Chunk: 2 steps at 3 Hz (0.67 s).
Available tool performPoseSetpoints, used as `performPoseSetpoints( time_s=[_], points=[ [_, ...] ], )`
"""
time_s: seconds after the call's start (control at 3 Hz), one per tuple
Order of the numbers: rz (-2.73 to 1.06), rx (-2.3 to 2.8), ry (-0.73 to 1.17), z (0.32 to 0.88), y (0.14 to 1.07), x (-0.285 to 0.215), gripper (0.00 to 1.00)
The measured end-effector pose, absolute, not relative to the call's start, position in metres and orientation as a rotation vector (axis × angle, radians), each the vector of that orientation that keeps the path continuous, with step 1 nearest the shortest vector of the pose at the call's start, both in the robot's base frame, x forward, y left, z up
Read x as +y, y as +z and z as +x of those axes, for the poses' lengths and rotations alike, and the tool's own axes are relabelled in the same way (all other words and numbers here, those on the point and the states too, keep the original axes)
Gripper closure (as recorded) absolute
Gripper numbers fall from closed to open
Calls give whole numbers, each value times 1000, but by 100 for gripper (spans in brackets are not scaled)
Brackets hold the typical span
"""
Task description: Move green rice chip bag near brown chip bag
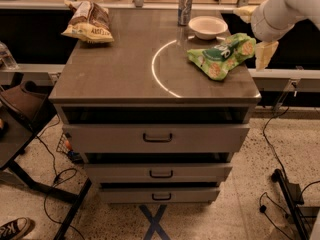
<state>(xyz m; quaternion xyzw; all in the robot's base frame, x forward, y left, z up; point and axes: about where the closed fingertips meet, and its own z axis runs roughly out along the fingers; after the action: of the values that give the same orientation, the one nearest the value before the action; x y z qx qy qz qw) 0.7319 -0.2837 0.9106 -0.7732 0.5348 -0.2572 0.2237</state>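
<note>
You've barely started: the green rice chip bag point(221, 57) lies well apart from the brown chip bag point(89, 22), and the gripper point(251, 37) hovers just beside it, spread wide, empty.

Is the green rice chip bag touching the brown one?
Apart. Camera view shows bare cabinet top between green rice chip bag and brown chip bag; pincer at green bag's right end.

— Where did the single camera look from?
— From high in front of the drawer cabinet point(157, 136), tilted down over its top and drawer fronts, far enough back to take in the floor.
— And the gripper?
— The gripper point(263, 54) hung at upper right, just beside the cabinet's right edge.
</note>
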Motion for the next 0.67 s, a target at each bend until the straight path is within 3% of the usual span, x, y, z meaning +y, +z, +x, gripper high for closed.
performPoseSetpoints(
  time_s=[0.67],
  points=[
    [-2256,1363,-812,735,889,-267,0]
  ],
)
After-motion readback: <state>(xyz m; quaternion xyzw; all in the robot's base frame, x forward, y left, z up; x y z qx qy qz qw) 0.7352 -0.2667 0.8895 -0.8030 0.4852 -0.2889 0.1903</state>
